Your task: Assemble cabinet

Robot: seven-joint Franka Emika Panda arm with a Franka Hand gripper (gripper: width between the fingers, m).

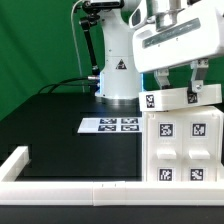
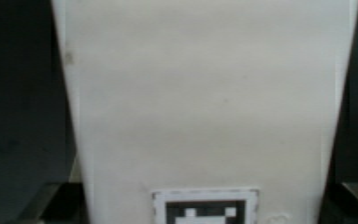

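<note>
Exterior view: cabinet shell (image 1: pixel 182 145), white, boxy, tagged on its near face, stands on the black table (image 1: pixel 60 115) at the exterior view's right, close to the low white border frame (image 1: pixel 60 188) that runs along the table's near edge. On top of the shell sits a smaller white cabinet part (image 1: pixel 180 98) with one tag on its end face toward the exterior view's left; it appears to rest on or just above the shell's upper edge, contact not resolvable. Gripper (image 1: pixel 194 78) comes down from above with both fingers straddling this part, one finger visible on either side, pinching it as far as I can judge. Wrist view: filled by a long white panel (image 2: pixel 197 100) with a tag at its near end, dark finger shapes at the lower corners; consistent with the part held between the fingers. Marker board (image 1: pixel 110 125) lies flat on the table further toward the exterior view's left, well apart from the shell; robot base (image 1: pixel 118 75) stands behind it. Judgement: step in hand is seating the small part onto the shell, grip not yet released. Next move calls for squaring the part to the shell's edges, pressing it home without tilting, then opening and lifting straight up so the part is not dragged off
</note>
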